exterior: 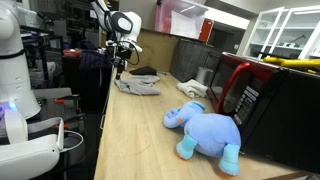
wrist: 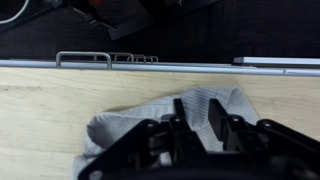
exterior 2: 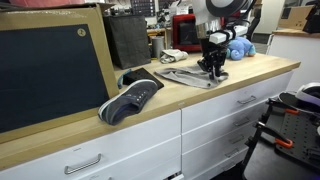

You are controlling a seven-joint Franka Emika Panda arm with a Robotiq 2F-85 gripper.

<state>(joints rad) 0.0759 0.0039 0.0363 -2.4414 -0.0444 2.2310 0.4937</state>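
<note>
A crumpled gray cloth lies on the light wooden countertop, toward the far end in an exterior view and near the counter's front edge in the other one. The gripper comes down from above and stands right on the cloth, at its right end in an exterior view. In the wrist view the cloth spreads under and around the gripper. The two dark fingers stand a narrow gap apart with a ridge of gray fabric showing between them. They are opening and do not pinch that fold. Beyond the cloth in the wrist view runs the counter's edge, with metal handles just past it. A dark slip-on shoe lies on the counter to the left of the cloth, apart from it, its heel at the front edge. A blue plush elephant lies on its side nearer the camera and to the right, well apart from the cloth. In an exterior view it shows far behind the gripper. A red and black microwave stands just right of the elephant. A large brown box with a black front stands at the left behind the shoe, and white drawers sit under the counter.
</note>
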